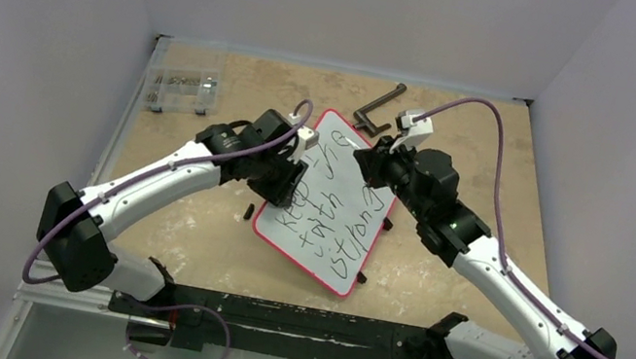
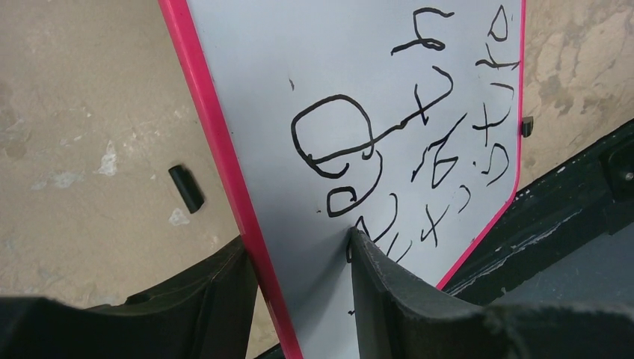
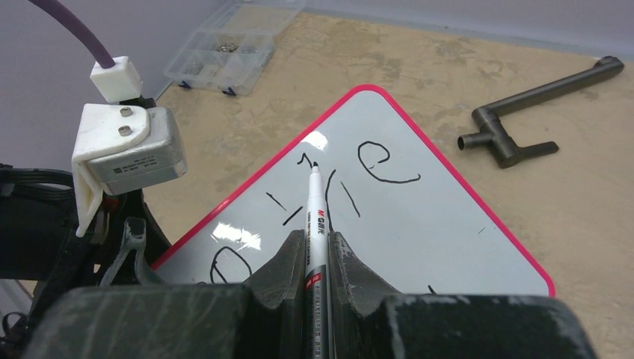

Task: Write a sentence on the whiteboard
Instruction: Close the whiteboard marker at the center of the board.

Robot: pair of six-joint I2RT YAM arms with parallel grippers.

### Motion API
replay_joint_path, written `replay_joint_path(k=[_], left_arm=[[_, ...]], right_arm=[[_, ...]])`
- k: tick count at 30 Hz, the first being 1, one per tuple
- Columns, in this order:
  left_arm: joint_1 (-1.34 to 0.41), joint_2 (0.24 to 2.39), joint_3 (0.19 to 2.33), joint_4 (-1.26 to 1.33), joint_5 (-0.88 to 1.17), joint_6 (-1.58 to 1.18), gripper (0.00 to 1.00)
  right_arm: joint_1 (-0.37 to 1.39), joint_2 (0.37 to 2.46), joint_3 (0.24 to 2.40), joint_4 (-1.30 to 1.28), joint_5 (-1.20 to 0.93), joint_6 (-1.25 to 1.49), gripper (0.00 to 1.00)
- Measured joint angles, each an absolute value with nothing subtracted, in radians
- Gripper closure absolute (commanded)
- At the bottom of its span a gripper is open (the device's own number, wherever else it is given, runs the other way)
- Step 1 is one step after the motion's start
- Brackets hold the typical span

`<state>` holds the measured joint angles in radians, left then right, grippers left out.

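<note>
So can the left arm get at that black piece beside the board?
Probably yes: the black piece lies near and uncovered, and the left gripper is part open and has nothing to let go of first.

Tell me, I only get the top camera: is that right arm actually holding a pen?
Observer: Yes. Its wrist camera shows the right gripper with its jaws shut on a white marker.
Operator: Is it writing?
Observer: The black tip is in the air above the whiteboard, near its far corner.
Operator: And the left arm?
Observer: The left gripper has one of its jaws on each side of the board's red rim, but isn't clamping that edge.
</note>
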<state>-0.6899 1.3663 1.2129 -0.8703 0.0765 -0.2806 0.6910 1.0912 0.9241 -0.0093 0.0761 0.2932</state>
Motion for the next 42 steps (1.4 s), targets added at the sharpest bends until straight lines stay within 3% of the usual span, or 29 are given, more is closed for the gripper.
replay_joint_path(k=[3, 10, 19, 24, 32, 42], left_arm=[[-0.712, 1.405, 1.240, -0.855, 0.081, -0.287, 0.54], [-0.741, 1.421, 1.250, -0.831, 0.083, -0.295, 0.34], [-0.742, 1.338, 1.251, -0.870, 0.027, -0.292, 0.28], [-0.726, 1.210, 1.251, -0.920, -0.025, -0.290, 0.30], [-0.575, 0.979, 1.135, -0.938, -0.115, -0.330, 0.43], [-0.537, 1.036, 0.900, -0.872, -0.183, -0.409, 0.50]], right_arm=[[0.684, 1.071, 0.924, -0.044, 0.120, 0.278, 1.00], [0.666, 1.027, 0.925, -0.095, 0.173, 0.259, 1.00], [0.665, 1.027, 0.925, -0.101, 0.166, 0.260, 1.00], [0.665, 1.027, 0.925, -0.105, 0.165, 0.260, 1.00], [0.665, 1.027, 0.930, -0.105, 0.133, 0.262, 1.00], [0.665, 0.993, 0.939, -0.105, 0.032, 0.279, 1.00]])
